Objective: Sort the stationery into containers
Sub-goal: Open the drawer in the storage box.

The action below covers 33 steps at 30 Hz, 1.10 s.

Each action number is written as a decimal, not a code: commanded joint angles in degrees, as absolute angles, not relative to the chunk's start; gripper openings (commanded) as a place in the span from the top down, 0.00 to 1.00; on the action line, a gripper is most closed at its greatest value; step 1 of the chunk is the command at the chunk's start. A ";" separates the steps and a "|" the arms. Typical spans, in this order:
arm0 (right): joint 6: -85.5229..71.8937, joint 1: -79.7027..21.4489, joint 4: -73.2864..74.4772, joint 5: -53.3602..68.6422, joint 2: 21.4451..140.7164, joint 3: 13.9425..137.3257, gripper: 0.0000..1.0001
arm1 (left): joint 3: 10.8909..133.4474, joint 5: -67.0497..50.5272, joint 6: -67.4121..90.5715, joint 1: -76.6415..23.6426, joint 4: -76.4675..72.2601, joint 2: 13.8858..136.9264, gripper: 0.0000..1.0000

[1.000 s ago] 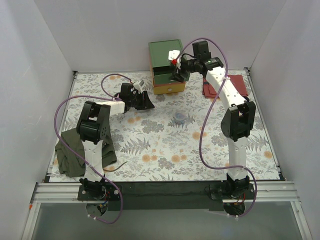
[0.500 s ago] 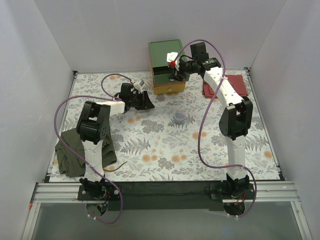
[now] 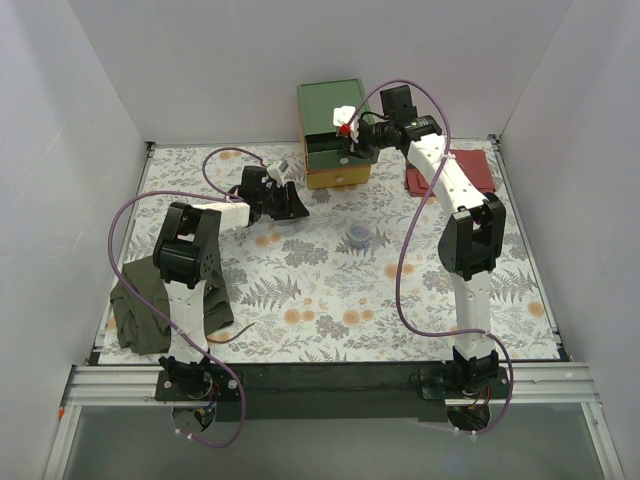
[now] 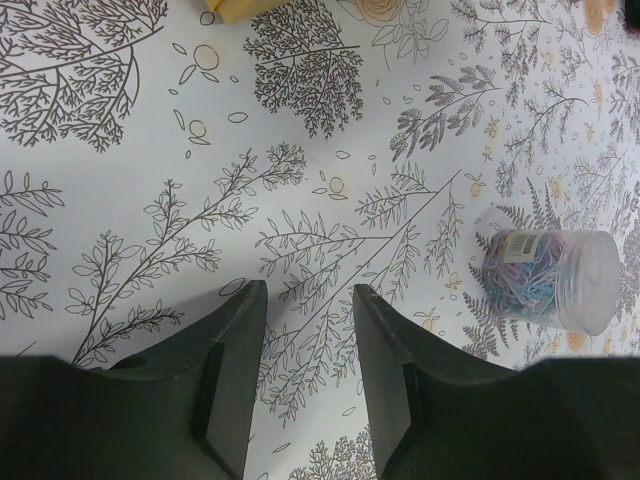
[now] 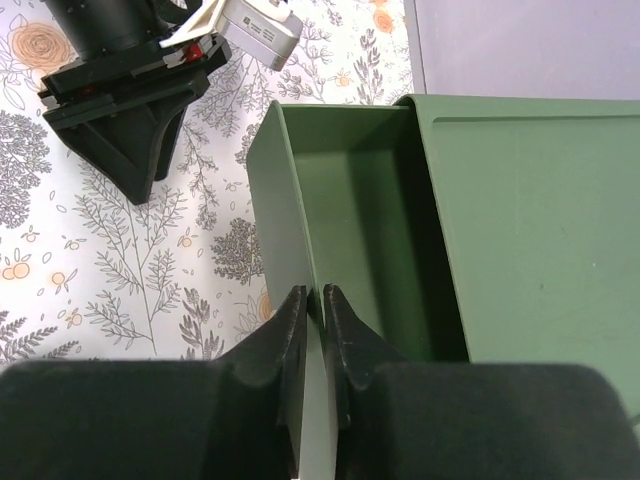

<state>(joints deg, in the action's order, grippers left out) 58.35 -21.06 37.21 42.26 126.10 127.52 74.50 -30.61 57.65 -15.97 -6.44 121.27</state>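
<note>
The right end effector (image 5: 315,300) has its two fingers pinched almost together on the front wall of the green drawer (image 5: 360,220). This drawer stands pulled out of the box (image 5: 540,220) at the far side of the desk (image 3: 300,290) and looks empty inside. The left end effector (image 4: 307,295) hangs low over the desk, its fingers apart with nothing between them. Near it, a small clear tub (image 4: 550,282) with blue and pink pieces stands upright.
</note>
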 commanded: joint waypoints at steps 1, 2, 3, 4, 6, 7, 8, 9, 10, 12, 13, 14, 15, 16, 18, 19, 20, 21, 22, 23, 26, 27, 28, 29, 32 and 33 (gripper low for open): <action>59.32 -21.62 38.84 42.80 124.54 128.32 0.86 | 73.56 -29.27 56.43 -16.08 -5.01 117.77 0.60; 59.50 -21.62 39.11 42.80 124.19 128.15 0.87 | 73.39 -29.27 56.43 -16.17 -5.01 117.77 0.60; 59.59 -21.71 39.72 42.80 124.02 128.06 0.89 | 73.39 -29.27 56.43 -16.17 -5.10 117.77 0.60; 59.59 -21.80 39.90 42.89 123.84 127.97 0.89 | 73.30 -29.35 56.51 -16.17 -5.10 117.69 0.60; 59.59 -21.88 40.69 42.98 123.05 127.45 0.90 | 73.21 -29.36 56.60 -16.17 -5.18 117.60 0.60; 59.50 -21.97 40.87 43.15 122.35 127.09 0.91 | 73.13 -29.36 56.69 -16.35 -5.19 117.60 0.60; 59.41 -22.15 41.04 43.15 121.91 126.74 0.91 | 73.13 -29.44 56.78 -16.35 -5.19 117.51 0.60; 59.41 -22.24 41.39 43.24 121.47 125.87 0.91 | 73.13 -29.44 56.78 -16.43 -5.27 117.51 0.59; 59.59 -22.41 41.48 43.33 120.59 125.25 0.92 | 72.95 -29.53 56.78 -16.44 -5.27 117.51 0.60; 59.68 -22.76 41.75 43.33 119.71 124.11 0.92 | 72.95 -29.53 56.86 -16.52 -5.27 117.51 0.60; 60.29 -23.02 42.10 43.24 119.18 122.71 0.92 | 72.86 -29.62 56.87 -16.61 -5.45 117.51 0.60; 60.47 -23.11 42.19 43.16 118.14 122.00 0.92 | 72.95 -29.62 57.04 -16.61 -5.54 117.42 0.60; 60.64 -23.29 42.27 43.24 117.52 121.21 0.93 | 72.78 -29.62 57.04 -16.70 -5.62 117.51 0.60; 60.82 -23.47 42.28 43.24 116.55 120.24 0.93 | 72.77 -29.62 57.04 -16.87 -5.62 117.51 0.60; 60.73 -23.47 42.36 43.16 115.93 119.53 0.93 | 72.77 -29.62 57.22 -17.05 -5.80 117.51 0.60; 60.82 -23.64 42.45 43.15 115.41 119.27 0.93 | 72.77 -29.62 57.30 -17.05 -5.89 117.51 0.60; 60.73 -23.64 42.54 43.15 115.14 118.83 0.93 | 72.77 -29.79 57.48 -17.14 -5.98 117.51 0.60; 60.73 -23.73 42.63 43.07 115.14 118.65 0.93 | 72.77 -29.79 57.57 -17.14 -6.06 117.51 0.60; 60.73 -23.73 42.71 43.07 114.79 118.65 0.93 | 72.77 -29.79 57.48 -17.05 -6.06 117.51 0.60; 60.82 -23.82 42.80 43.07 114.79 118.39 0.93 | 72.77 -29.79 57.48 -17.05 -6.15 117.51 0.60; 61.00 -24.17 42.89 42.80 114.61 118.04 0.90 | 72.86 -29.79 57.57 -17.14 -6.15 117.42 0.60; 60.91 -24.26 42.72 42.72 114.61 117.86 0.88 | 72.86 -29.79 57.57 -17.14 -6.07 117.33 0.60; 60.65 -24.34 42.45 42.11 114.70 117.86 0.85 | 72.77 -29.71 57.57 -17.14 -6.06 117.33 0.60; 59.95 -24.35 42.10 41.58 114.87 118.12 0.70 | 72.77 -29.62 57.57 -17.14 -5.98 117.25 0.60; 54.24 -24.35 40.00 38.07 116.45 120.93 0.43 | 73.04 -29.44 57.39 -17.05 -5.36 116.98 0.59; 51.53 -24.35 39.29 36.32 116.80 122.68 0.37 | 73.12 -29.27 57.31 -17.14 -4.93 116.90 0.59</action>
<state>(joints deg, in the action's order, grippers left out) 58.15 -24.03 42.70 40.42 118.17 118.30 73.84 -30.57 57.89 -16.73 -6.87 120.90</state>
